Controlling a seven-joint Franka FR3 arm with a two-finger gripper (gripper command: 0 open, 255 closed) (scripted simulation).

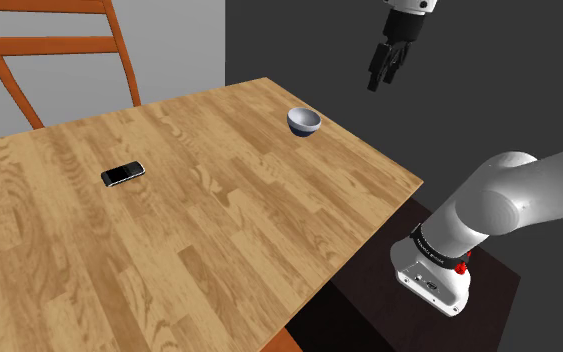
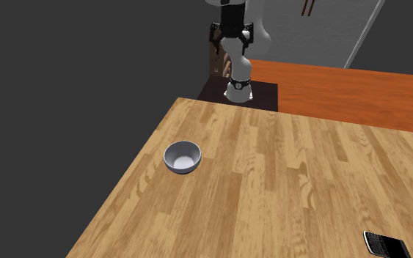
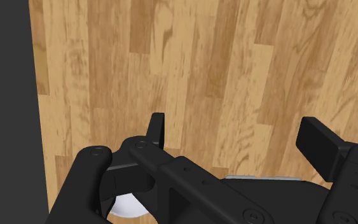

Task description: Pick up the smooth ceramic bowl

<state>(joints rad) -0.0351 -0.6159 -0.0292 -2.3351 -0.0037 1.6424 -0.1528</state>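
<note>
White-grey bowl (image 1: 304, 122): upright, mouth up, resting on the wooden surface (image 1: 169, 240) close to its edge on the shoulder view's right; nothing can be seen inside it.
Surroundings: bare wood all round the bowl; a dark phone (image 1: 122, 174) lies well apart, toward the shoulder view's left.
Tool (image 1: 383, 80): black, hanging high above the surface, fingers standing apart with nothing between them, touching nothing.
Governing relation: the bowl lies below the tool and toward the shoulder view's left; in the wrist view a pale sliver of it (image 3: 128, 205) shows beneath the tool's body, behind the fingers (image 3: 157, 127) and not between them.
Axis: the bowl is round, so no long axis; judged graspable across the rim wall from any heading.
Step judged: approach; a shift over the rim and a descent are called for before closing.
</note>
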